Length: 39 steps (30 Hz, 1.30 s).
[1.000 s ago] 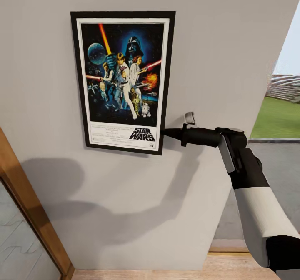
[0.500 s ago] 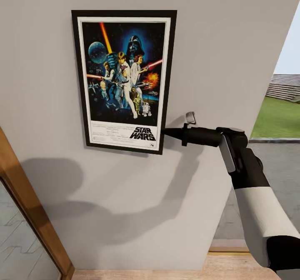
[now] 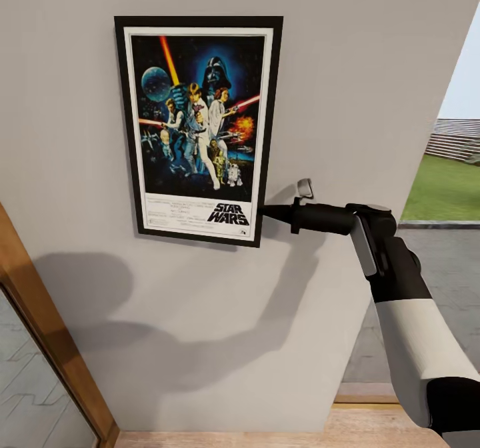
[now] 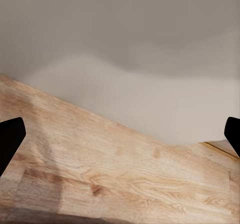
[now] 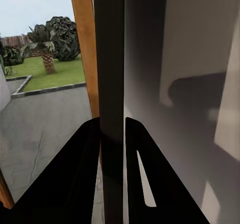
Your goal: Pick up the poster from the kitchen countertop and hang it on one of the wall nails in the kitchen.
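Your right tool (image 3: 267, 212) pinches the black-framed Star Wars poster (image 3: 199, 128) by its right edge, holding it flat against the grey wall (image 3: 360, 68); your left tool (image 4: 120, 139) hangs spread, holding nothing.

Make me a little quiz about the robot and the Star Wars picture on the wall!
1. True or false: the poster lies flat on the floor.
2. Which gripper pinches the poster's edge: A left, B right?
3. Fill in: the left gripper hangs over a ____ floor.

Key: 1 false, it is up against the grey wall. 2 B, the right gripper, at the lower right corner. 3 wooden.
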### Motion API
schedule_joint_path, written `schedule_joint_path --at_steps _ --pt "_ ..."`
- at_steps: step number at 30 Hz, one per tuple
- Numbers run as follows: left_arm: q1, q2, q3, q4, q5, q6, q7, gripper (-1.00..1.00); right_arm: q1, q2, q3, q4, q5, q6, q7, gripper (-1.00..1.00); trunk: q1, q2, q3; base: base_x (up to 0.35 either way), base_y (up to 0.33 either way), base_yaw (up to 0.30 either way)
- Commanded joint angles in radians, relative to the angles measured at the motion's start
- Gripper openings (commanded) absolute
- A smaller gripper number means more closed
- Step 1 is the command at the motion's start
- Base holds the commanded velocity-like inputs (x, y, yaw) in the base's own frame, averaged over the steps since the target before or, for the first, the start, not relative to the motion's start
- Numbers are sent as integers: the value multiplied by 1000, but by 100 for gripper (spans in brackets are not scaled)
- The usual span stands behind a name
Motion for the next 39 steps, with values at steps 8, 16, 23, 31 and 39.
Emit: schedule_joint_path --at_steps 8,16,23,31,39 --pt "0 6 -10 0 5 -7 -3 100 0 -1 1 1 -3 8 1 -100 1 -2 -2 0 0 0" --pt "0 6 -10 0 5 -7 -3 100 0 -1 3 1 -3 8 1 -100 1 -2 -2 0 13 0" --pt "0 7 -10 1 5 -7 -2 100 0 -1 2 1 -3 8 1 -100 1 -2 -2 0 29 0" --pt "0 6 -10 0 5 -7 -2 100 0 -1 2 1 -3 8 1 -100 1 -2 -2 0 4 0" --pt "0 7 -10 1 5 -7 -3 100 0 -1 1 1 -3 8 1 -100 1 -2 -2 0 0 0"
